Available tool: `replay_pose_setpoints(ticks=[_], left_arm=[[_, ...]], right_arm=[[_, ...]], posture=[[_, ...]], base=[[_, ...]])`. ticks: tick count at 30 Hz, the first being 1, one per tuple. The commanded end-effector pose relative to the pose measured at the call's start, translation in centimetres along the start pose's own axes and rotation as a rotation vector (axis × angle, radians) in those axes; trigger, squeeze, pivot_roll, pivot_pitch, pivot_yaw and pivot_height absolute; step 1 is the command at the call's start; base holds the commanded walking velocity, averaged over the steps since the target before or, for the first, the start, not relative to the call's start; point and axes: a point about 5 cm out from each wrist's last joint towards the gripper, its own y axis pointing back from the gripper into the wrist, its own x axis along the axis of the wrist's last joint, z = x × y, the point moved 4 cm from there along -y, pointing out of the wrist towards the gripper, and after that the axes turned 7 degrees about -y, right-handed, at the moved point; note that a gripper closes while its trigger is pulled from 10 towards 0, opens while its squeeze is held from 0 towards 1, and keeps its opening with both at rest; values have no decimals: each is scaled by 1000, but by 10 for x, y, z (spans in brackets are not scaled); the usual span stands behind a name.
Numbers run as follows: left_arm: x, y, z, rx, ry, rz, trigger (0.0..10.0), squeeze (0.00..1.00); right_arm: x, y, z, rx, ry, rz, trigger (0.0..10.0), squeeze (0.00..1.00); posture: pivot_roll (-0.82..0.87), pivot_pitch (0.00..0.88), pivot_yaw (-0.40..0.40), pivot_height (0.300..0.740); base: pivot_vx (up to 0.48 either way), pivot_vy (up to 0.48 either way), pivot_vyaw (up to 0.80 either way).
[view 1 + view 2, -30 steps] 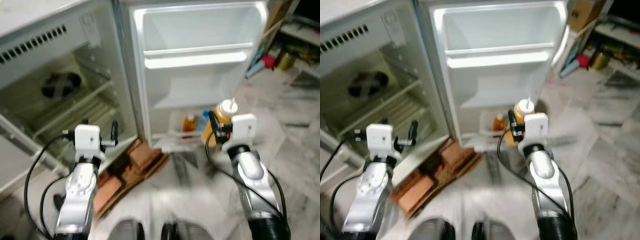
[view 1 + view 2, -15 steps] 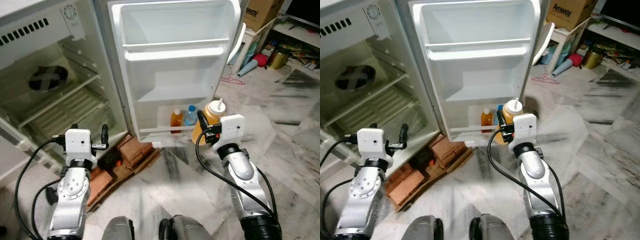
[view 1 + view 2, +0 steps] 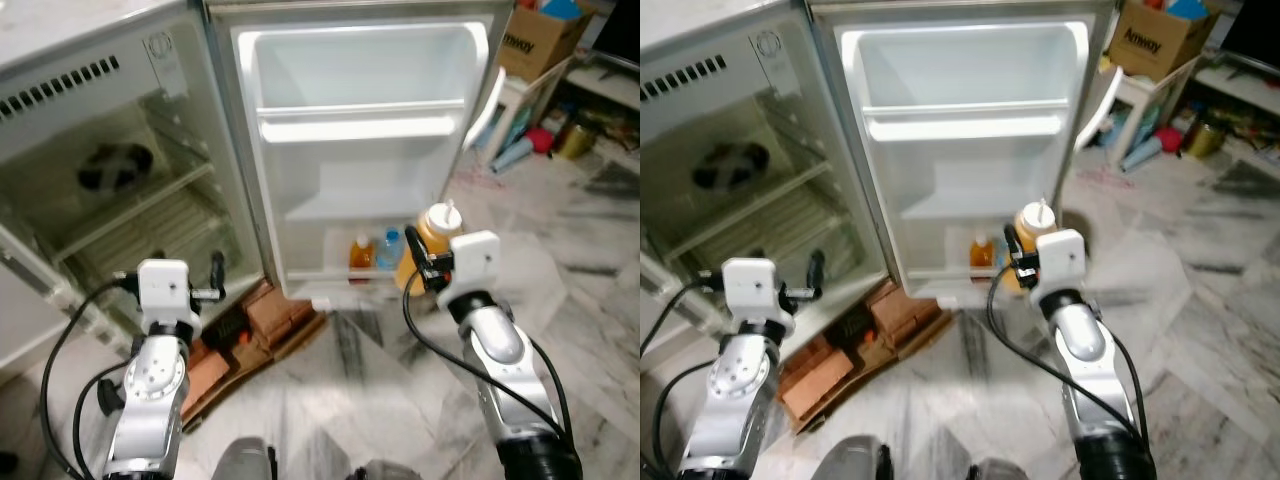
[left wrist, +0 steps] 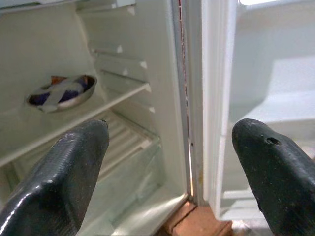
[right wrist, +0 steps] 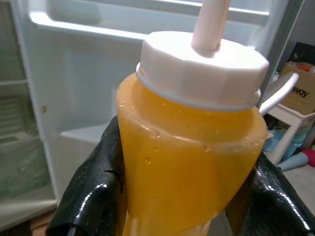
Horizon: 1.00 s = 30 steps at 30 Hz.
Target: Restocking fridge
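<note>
— What is the right end effector (image 3: 420,262) doing?
— It is clenched on a sauce bottle (image 5: 189,147): orange-yellow, white cap and nozzle, held upright with a black finger (image 5: 91,189) pressed on each side.
— And what lies beyond it?
— Just ahead stands the open fridge door (image 3: 365,150), white, with its shelves bare at the top. In the lowest door shelf (image 3: 355,275), a little to the left of the held bottle, stand an orange drink (image 3: 361,251) and a blue-capped bottle (image 3: 390,247), side by side.
— The left end effector (image 3: 205,285)?
— Released, fingers (image 4: 64,172) spread wide, holding nothing. It is raised before the fridge (image 3: 120,190) interior. Ahead of it, on a shelf inside, sits a metal bowl (image 4: 61,92). Below it on the marble floor (image 3: 380,390) lie bricks (image 3: 265,325) at the fridge's foot.
— Anything further out?
— Past the door, to the right, a cardboard box (image 3: 540,40) on a white stand.
</note>
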Motion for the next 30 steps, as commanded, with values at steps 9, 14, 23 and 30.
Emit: replay_pose_setpoints(ticks=[9,14,23,30], left_arm=[[1,-1,-6,18,13,-3,10000,0],[1,-1,-5,17,13,-3,10000,0],[0,-1,-3,15,4,-6,10000,0],[1,-1,1,9,27,-4,10000,0]], right_arm=[[5,-4,-7,23,-10,22,10000,0],[4,-4,-9,31,-10,17,10000,0],[5,-5,-8,32,-7,16,10000,0],[5,-5,-8,30,-4,18,10000,0]], posture=[[43,100,-17,740],[41,102,-21,740],[38,102,-23,740],[39,104,-21,740]], base=[[211,179,0],[0,453,0],[32,386,0],[168,115,0]])
